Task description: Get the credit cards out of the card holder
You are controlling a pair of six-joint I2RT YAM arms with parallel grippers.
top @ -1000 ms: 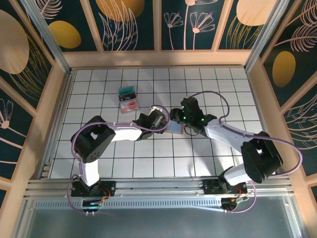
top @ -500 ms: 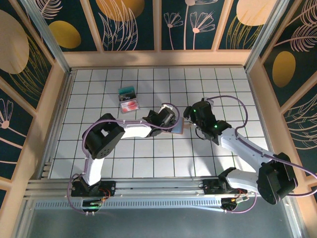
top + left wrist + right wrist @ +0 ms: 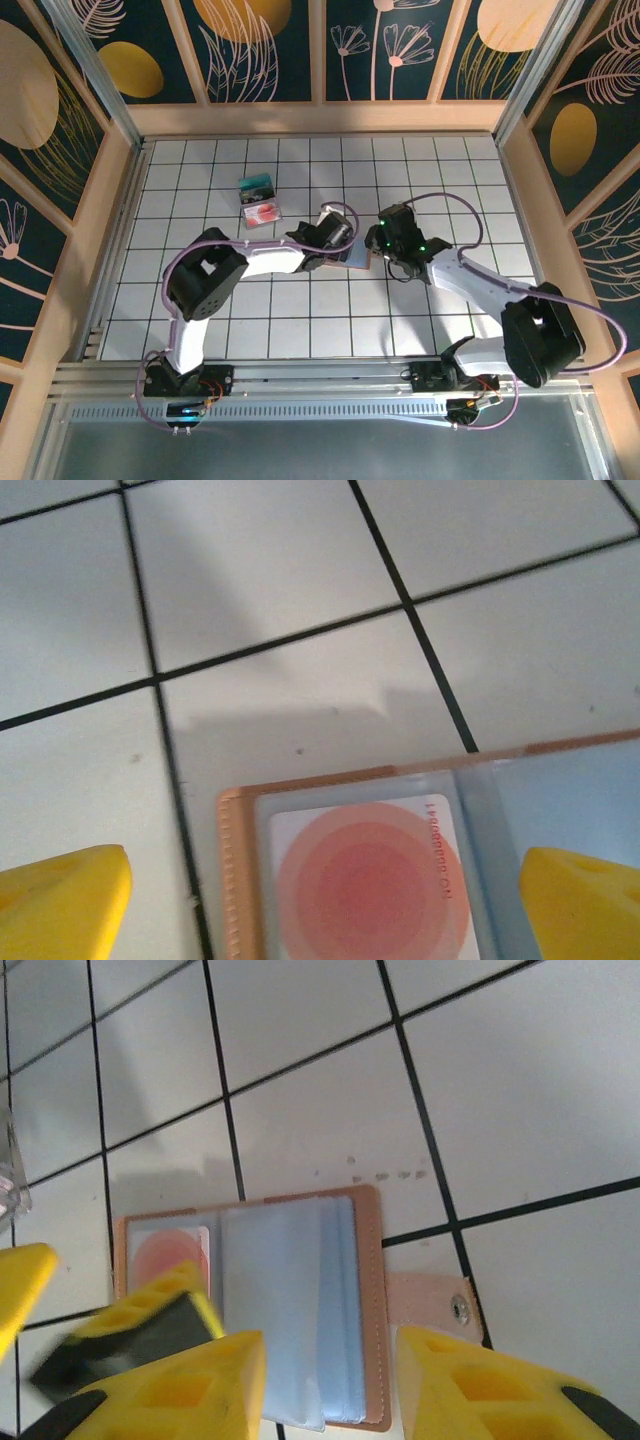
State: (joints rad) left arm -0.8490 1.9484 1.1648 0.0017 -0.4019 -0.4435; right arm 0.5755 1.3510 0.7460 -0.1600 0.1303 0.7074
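One card holder [image 3: 356,259] lies open near the middle of the table [image 3: 440,160], with one red-circled card [image 3: 370,880] in a pocket. Two boxes lie toward the far left corner, well apart from it: a teal-and-black one [image 3: 256,185] and a clear one with red-and-white cards in it, just beside each other. The left pincer [image 3: 325,900] stands wide, one finger on either side of the pocketed card. The right pincer [image 3: 330,1380] is about half open over the holder's stitched edge; whether it touches cannot be told. A snap tab [image 3: 435,1305] sticks out there.
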